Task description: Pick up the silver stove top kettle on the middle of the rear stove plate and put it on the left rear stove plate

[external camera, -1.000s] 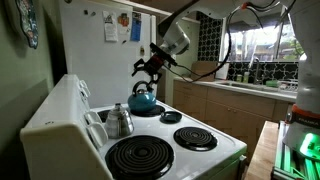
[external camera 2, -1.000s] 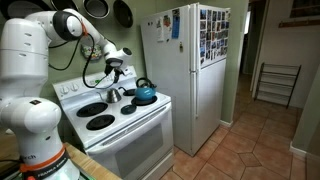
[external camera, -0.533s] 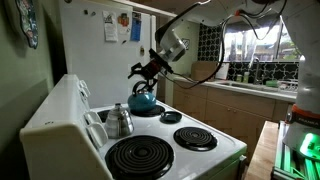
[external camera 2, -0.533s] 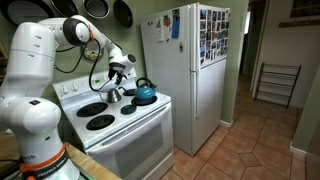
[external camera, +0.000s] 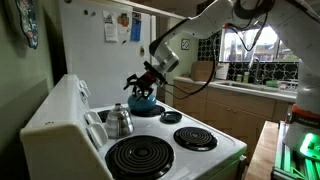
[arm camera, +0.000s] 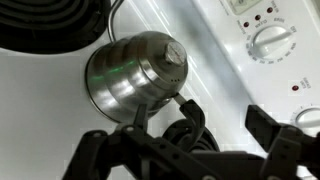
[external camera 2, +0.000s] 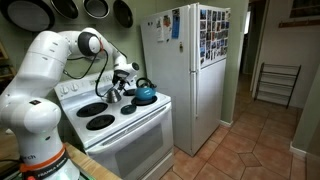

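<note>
The silver stove top kettle (external camera: 118, 120), small and shiny with a black arched handle, stands on the white stove top beside the back panel, between the rear burners. In the wrist view the kettle (arm camera: 135, 75) lies just ahead of my gripper (arm camera: 190, 152), and its black handle reaches between the fingers. My gripper (external camera: 141, 80) is open and empty, hovering a little above the kettle. It also shows in an exterior view (external camera 2: 119, 84), where it partly hides the kettle. The left rear stove plate (external camera: 140, 157) is the largest black coil, ringed in black, and is bare.
A teal-blue kettle (external camera: 143, 100) sits on the far front burner, close to my gripper. One smaller coil lies along the stove's front. The control panel with white knobs (arm camera: 270, 40) rises behind the kettle. A white fridge (external camera 2: 190, 70) stands beside the stove.
My gripper has moved down and toward the back panel, closer to the silver kettle. It stays open. Both kettles have not moved.
</note>
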